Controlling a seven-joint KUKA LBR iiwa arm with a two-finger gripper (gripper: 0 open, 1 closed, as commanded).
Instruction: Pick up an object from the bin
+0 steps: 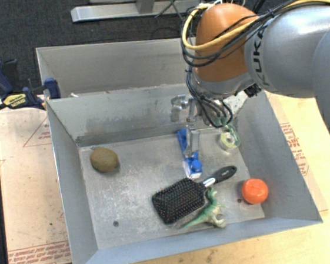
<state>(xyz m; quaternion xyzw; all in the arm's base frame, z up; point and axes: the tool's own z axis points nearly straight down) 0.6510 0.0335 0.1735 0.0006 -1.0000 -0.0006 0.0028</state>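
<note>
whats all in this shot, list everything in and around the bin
bin: one, grey metal, middle of the view
round lump: one, brown, left part of the bin floor, on its own
hairbrush: one, black, front middle, handle pointing to the right
toy dinosaur: one, green, by the front wall, against the brush
ball: one, orange, front right
small pale thing: one, whitish green, by the right wall; kind unclear
blue and white piece: one, mid-bin just behind the brush handle; cannot tell if it is loose or part of the gripper
arm: one, silver with an orange cover and cables, coming in from the right
gripper: one, metal, reaching down over mid-bin
</note>
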